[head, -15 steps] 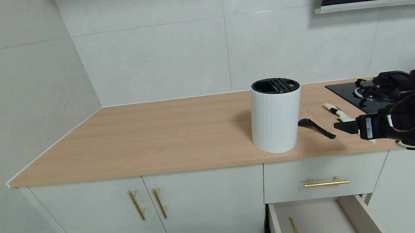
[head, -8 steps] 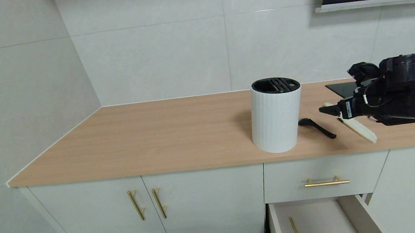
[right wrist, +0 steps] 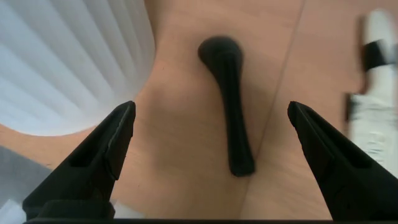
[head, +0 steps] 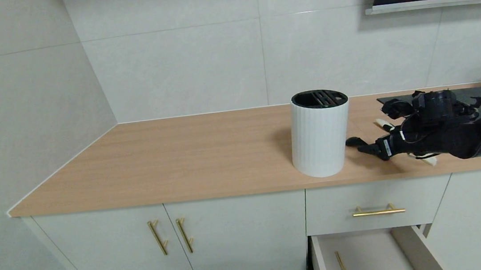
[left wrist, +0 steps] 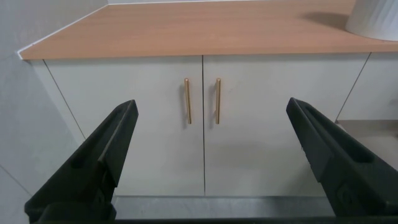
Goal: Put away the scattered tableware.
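A black spoon (right wrist: 229, 99) lies flat on the wooden counter (head: 202, 157), just right of a white ribbed utensil holder (head: 320, 135) with a black slotted top. My right gripper (head: 369, 148) hovers low over the spoon's handle and is open; in the right wrist view the spoon lies between its two spread fingers (right wrist: 112, 155). A white knife (right wrist: 376, 106) lies beside the spoon, partly hidden behind the right arm in the head view. My left gripper (left wrist: 211, 109) is open and empty, low in front of the cabinet doors (left wrist: 202, 118).
A drawer (head: 369, 251) below the counter stands open with a thin gold stick (head: 341, 267) inside. A black cooktop (head: 398, 102) is at the counter's far right. The counter left of the holder is bare wood.
My right gripper has moved from the counter's front edge, up and left, then down over the black spoon's handle. The spoon, knife and holder have not moved.
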